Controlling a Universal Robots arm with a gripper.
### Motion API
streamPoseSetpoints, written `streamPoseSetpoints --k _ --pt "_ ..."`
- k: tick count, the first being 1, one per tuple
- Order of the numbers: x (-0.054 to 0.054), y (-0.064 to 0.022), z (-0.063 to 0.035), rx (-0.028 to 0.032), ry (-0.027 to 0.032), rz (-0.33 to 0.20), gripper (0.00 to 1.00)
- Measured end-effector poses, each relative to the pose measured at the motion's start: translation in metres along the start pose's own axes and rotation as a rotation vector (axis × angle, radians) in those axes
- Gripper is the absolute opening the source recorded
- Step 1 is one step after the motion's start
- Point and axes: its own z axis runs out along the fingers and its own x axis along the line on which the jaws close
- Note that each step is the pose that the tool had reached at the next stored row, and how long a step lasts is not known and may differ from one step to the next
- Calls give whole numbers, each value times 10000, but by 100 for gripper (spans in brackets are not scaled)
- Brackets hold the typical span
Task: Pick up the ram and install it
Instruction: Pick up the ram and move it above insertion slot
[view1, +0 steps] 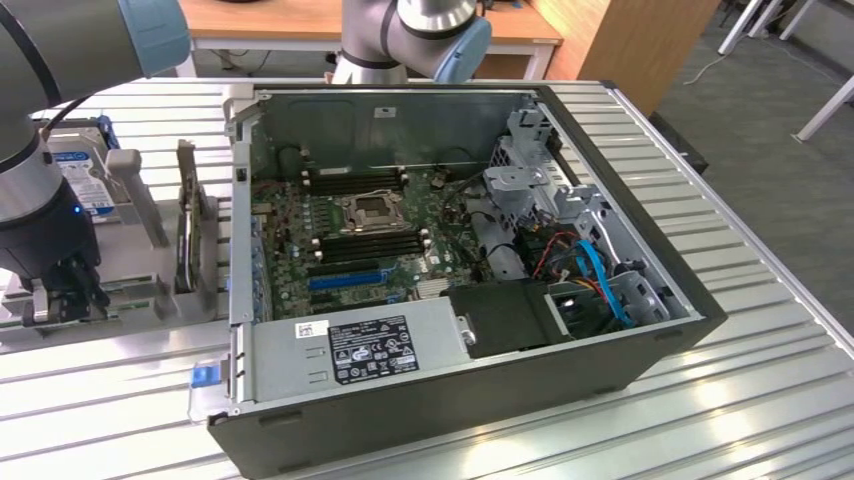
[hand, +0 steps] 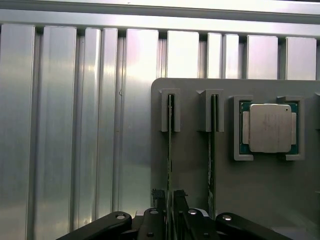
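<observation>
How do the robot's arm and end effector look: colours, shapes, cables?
The silver-grey tubular arm has rounded light blue joint caps, and a thin black cable runs along it. The black end effector carries small silver screws.

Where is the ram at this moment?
In the wrist view the ram stands edgewise in the grey holder, in the slot farther from the processor, at the gripper.

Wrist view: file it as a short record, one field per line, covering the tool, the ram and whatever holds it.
tool: down at the holder, lined up with the ram
ram: standing on edge in a holder slot, not yet lifted
second ram stick: on edge in the neighbouring slot
processor: flat in its own recess, beside the sticks
holder: grey, on the ribbed metal table
</observation>
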Motion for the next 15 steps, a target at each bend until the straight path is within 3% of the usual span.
streamPoseSetpoints --k 4,5,7,15 --pt "0 0 0 0 -1 0 20" --pt "0 0 0 0 -1 0 13" --pt "0 0 0 0 0 0 11" --pt "0 0 0 0 0 0 11"
